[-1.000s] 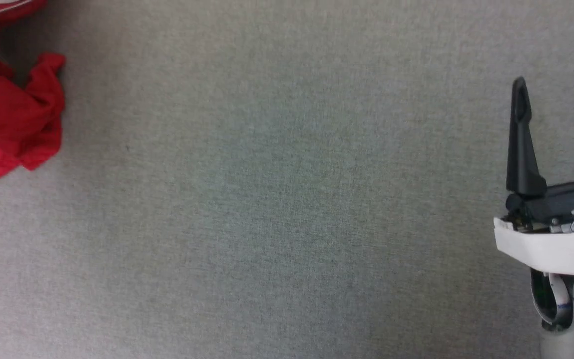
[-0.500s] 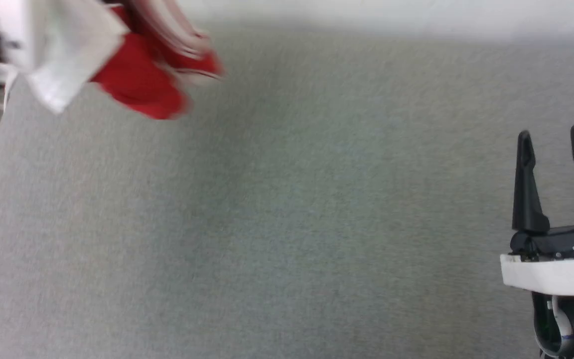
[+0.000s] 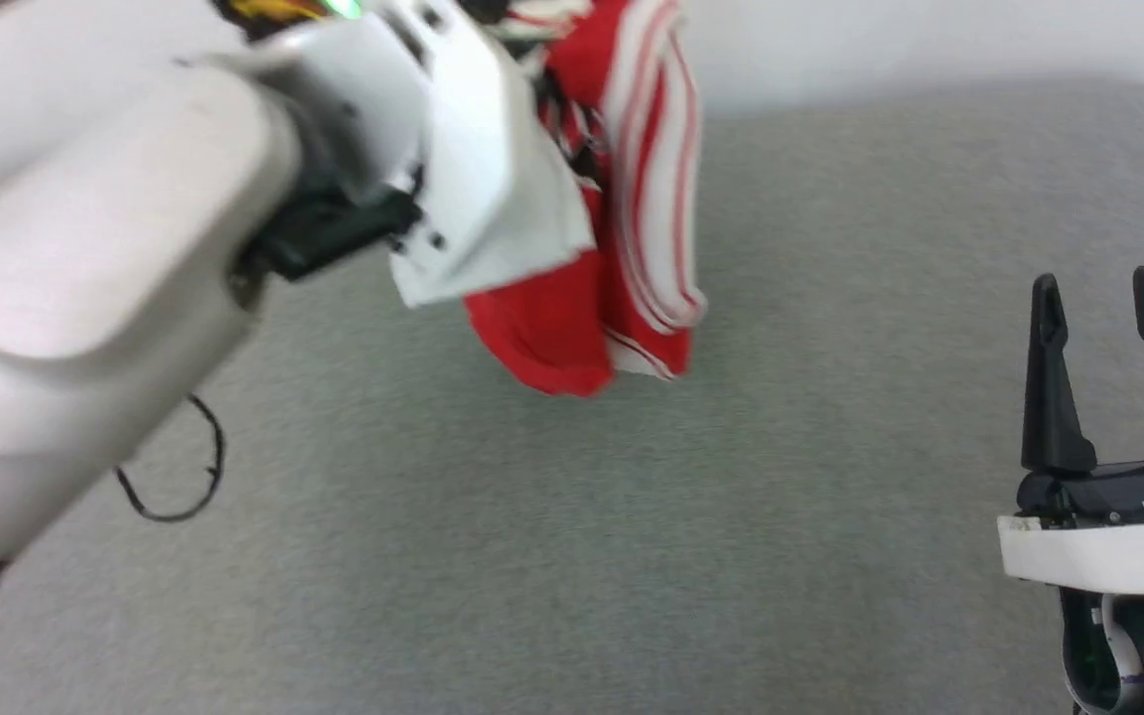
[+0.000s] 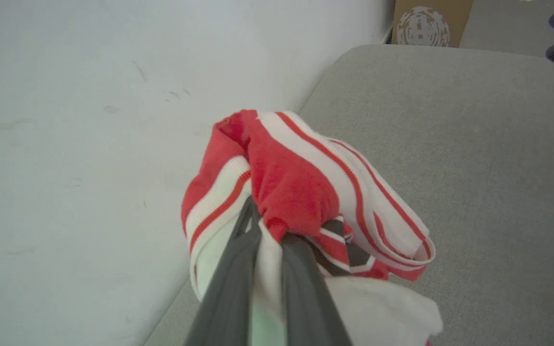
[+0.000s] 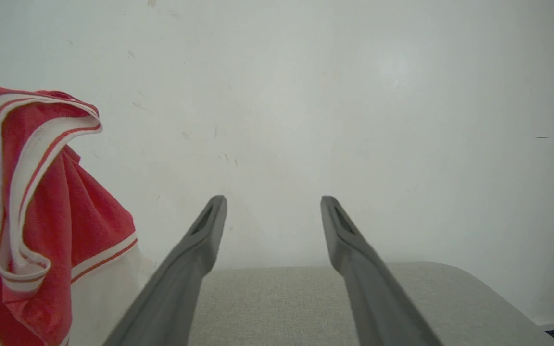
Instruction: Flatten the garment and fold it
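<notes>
The garment [image 3: 572, 338] carried dark and white lettering, but the patches [image 4: 346, 250] were crumpled among red-and-white striped trim and could not be read. Far off, a cardboard box [image 4: 426, 24] bore a pale round print too small to make out. The left gripper [image 4: 265, 230] had its fingers pressed together, pinching a bunch of the red cloth, and the garment hung in a wad over the far part of the grey surface [image 3: 572, 556], close to the white wall [image 5: 306, 96]. The right gripper [image 3: 1096, 280] stood at the near right with its fingers spread and nothing between them. A second earlier the garment had lain crumpled at the left edge. Half a second earlier it was a blur at the far left. Since then it had come further right, and the left arm [image 3: 85, 248] had come into the head view. The right gripper was spread as before.
</notes>
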